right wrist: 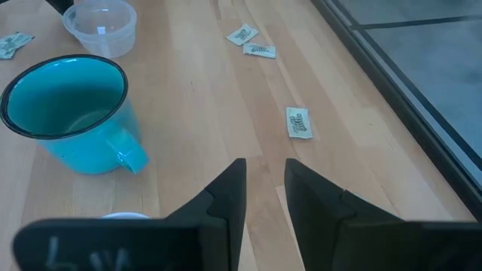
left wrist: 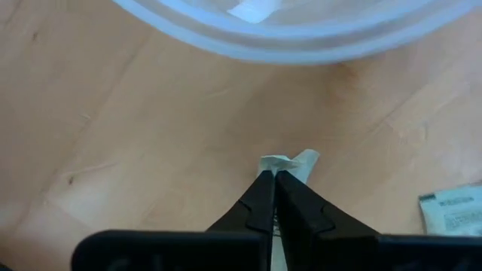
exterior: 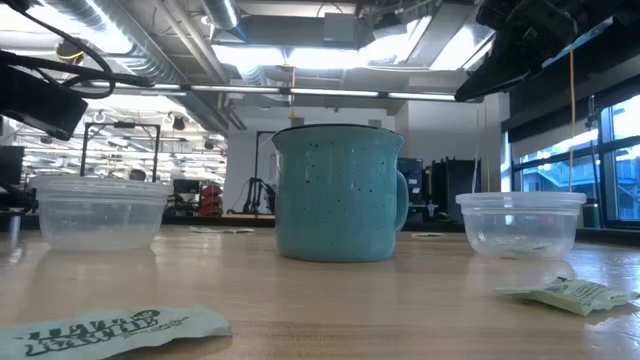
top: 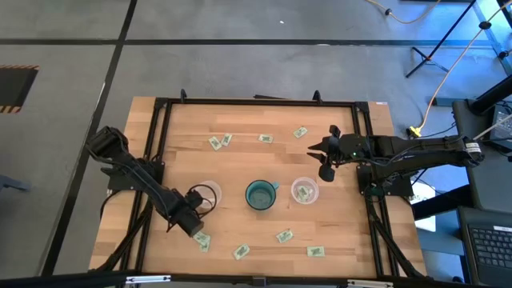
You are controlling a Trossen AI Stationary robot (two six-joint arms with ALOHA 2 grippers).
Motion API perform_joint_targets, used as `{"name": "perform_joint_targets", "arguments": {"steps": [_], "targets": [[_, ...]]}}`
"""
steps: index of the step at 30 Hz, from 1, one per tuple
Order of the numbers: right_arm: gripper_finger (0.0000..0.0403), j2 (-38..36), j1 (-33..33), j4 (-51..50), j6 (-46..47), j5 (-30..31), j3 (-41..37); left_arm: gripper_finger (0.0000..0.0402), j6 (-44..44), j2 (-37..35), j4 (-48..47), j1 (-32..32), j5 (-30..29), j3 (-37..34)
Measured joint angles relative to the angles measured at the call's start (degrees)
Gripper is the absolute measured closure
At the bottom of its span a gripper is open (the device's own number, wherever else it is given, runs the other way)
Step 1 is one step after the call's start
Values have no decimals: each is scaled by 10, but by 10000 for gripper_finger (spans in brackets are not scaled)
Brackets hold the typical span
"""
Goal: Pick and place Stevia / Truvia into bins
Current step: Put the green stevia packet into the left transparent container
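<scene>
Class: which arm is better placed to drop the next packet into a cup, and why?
Left. Its pincer is shut on a packet right beside the left cup. The right pincer is open and empty up behind the right cup.

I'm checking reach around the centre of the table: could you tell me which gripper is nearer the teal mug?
Right. The right gripper hovers open just beyond the mug, past the right cup. The left gripper is farther off, past the left cup, shut on a packet.

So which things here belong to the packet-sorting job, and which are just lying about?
Job:
- sweetener packets, one pinched in the left hand
- left clear cup
- right clear cup, in front of the open right hand

Lying about:
- teal mug
</scene>
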Motion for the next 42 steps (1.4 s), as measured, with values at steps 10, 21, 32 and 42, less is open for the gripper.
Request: {"name": "perform_joint_targets", "arguments": {"steps": [10, 21, 32, 42], "targets": [[306, 0, 0, 0, 0, 0, 0, 395, 15, -68, 0, 0, -30, 1], [306, 0, 0, 0, 0, 0, 0, 395, 128, -206, 16, 57, -115, 1], [306, 0, 0, -2, 0, 0, 0, 387, 312, -190, 28, 167, -104, 2], [306, 0, 0, -5, 0, 0, 0, 370, 385, -94, 47, 215, -40, 2]]}}
